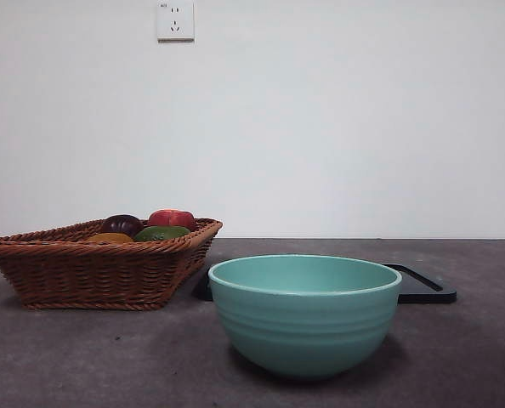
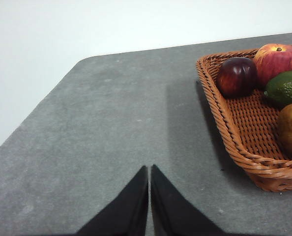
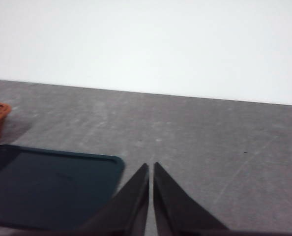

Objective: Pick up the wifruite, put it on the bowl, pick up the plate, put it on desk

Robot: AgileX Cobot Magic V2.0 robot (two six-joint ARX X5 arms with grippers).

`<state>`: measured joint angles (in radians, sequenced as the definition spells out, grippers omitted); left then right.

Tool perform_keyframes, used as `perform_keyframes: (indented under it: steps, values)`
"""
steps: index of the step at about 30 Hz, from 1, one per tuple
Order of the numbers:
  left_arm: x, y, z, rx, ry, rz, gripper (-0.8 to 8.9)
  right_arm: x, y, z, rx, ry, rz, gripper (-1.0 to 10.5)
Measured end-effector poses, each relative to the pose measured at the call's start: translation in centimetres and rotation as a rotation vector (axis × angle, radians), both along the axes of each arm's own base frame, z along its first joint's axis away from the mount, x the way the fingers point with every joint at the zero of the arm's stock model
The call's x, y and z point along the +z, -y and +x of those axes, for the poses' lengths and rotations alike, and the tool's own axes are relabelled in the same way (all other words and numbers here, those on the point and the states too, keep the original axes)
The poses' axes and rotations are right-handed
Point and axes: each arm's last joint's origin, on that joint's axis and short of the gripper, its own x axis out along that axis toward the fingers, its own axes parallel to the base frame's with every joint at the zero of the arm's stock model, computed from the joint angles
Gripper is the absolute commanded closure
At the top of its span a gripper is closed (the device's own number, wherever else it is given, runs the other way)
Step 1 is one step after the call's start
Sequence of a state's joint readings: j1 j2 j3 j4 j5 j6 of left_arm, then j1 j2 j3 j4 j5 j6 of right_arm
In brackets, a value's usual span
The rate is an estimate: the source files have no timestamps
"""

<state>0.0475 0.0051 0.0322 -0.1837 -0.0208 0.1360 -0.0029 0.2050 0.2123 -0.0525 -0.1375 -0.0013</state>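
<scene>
Left arm waits, right arm moves, both with fingers closed and empty. Left gripper point(image 2: 149, 196) should open wide, then descend over the wifruite point(image 2: 291, 129) in the basket point(image 2: 224, 118).

Front view: wifruite point(image 1: 110, 238) mostly hidden behind basket point(image 1: 91, 272) rim, only a thin orange sliver shows; green fruit point(image 1: 161, 232) and dark purple fruit point(image 1: 121, 224) also part-hidden by rim. Plate point(image 1: 422, 286) largely behind bowl point(image 1: 304, 313), just its right end and a bit of its left end visible. Left wrist view: wifruite cut off by pic edge, basket too. Right wrist view: plate cut by edge, soft/blurred; basket only a corner. Neither arm shows in front view. Bowl interior partly visible.
</scene>
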Motion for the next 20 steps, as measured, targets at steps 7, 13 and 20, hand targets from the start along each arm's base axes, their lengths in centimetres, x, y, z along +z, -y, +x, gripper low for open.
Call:
perform_keyframes:
  steps: [7, 13, 20]
  values:
    - [0.0, 0.0, 0.0, 0.000, 0.000, 0.000, 8.06, -3.2, 0.1, -0.4, -0.037, 0.032, -0.004, 9.4]
    - [0.0, 0.0, 0.0, 0.000, 0.000, 0.000, 8.06, -5.1, 0.1, -0.4, -0.037, 0.006, -0.004, 9.4]
    - [0.0, 0.0, 0.0, 0.000, 0.000, 0.000, 8.06, -5.4, 0.2, -0.6, -0.059, -0.024, -0.006, 9.4]
